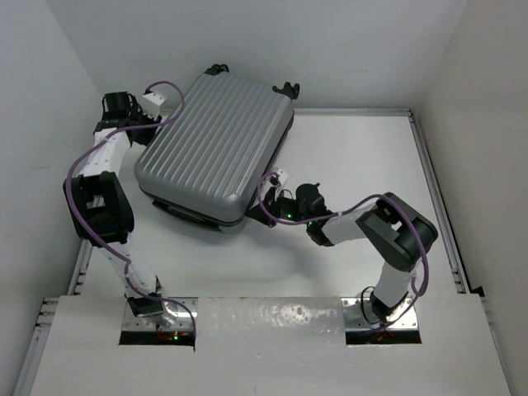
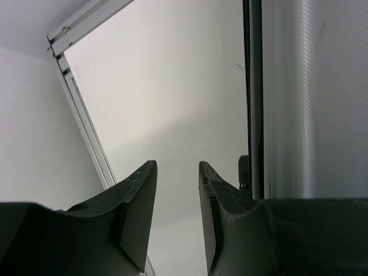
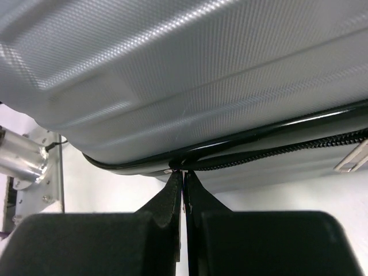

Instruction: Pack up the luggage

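The right claw [image 3: 183,179] is pinched together at the zip [image 3: 276,150] on the seam of the suitcase [image 1: 216,144], which lies ribbed shell up at the back left of the table [image 1: 355,165]; whether a pull tab sits between the tips is too small to tell. The left claw [image 2: 177,168] stands apart, empty, just beside the case's far-left edge. Dragging along the seam without a firm hold would likely make the right claw slip off, or shove the unbraced case sideways.
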Motion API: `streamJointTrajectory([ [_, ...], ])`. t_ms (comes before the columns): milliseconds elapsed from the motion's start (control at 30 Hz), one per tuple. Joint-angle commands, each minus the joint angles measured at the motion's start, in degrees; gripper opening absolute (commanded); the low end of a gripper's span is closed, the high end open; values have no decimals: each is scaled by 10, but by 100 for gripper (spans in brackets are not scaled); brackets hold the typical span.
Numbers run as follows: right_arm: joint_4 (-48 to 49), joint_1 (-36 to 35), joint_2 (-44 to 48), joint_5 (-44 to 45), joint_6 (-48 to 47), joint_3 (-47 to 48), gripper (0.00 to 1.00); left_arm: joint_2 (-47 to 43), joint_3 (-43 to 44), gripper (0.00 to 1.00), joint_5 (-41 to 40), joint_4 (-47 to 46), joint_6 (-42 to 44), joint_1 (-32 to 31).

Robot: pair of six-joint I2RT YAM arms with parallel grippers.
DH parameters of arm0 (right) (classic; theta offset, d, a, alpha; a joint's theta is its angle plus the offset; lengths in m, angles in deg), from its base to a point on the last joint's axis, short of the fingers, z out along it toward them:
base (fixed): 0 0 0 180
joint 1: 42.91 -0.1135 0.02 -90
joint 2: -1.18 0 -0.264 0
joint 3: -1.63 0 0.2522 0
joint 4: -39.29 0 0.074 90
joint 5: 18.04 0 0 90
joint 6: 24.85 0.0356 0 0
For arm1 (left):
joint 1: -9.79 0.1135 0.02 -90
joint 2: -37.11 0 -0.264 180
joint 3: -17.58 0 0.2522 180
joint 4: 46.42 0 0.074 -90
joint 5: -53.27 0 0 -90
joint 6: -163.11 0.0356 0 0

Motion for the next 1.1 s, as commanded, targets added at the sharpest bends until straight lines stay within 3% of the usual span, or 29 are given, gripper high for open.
streamJointTrajectory([
  [0, 48, 54, 38, 90, -30, -3, 0, -45, -33, 33, 17, 46, -58, -38],
  [300, -22, 149, 69, 130, -79, 10, 0, -64, -70, 33, -17, 75, -119, -43],
  [400, -70, 156, 62, 136, -113, 46, 0, -67, -90, 33, -14, 73, -128, -44],
  [567, -64, 159, 48, 124, -111, 54, 0, -71, -96, 33, -9, 77, -133, -44],
  [767, -43, 187, 24, 129, -82, 59, 0, -107, -164, 31, 71, 94, -77, -57],
  [900, -62, 217, -3, 109, -95, 90, 0, -150, -227, 31, 183, 132, -10, -99],
  [1067, -109, 240, -3, 81, -141, 118, 0, -163, -249, 31, 207, 142, -8, -128],
])
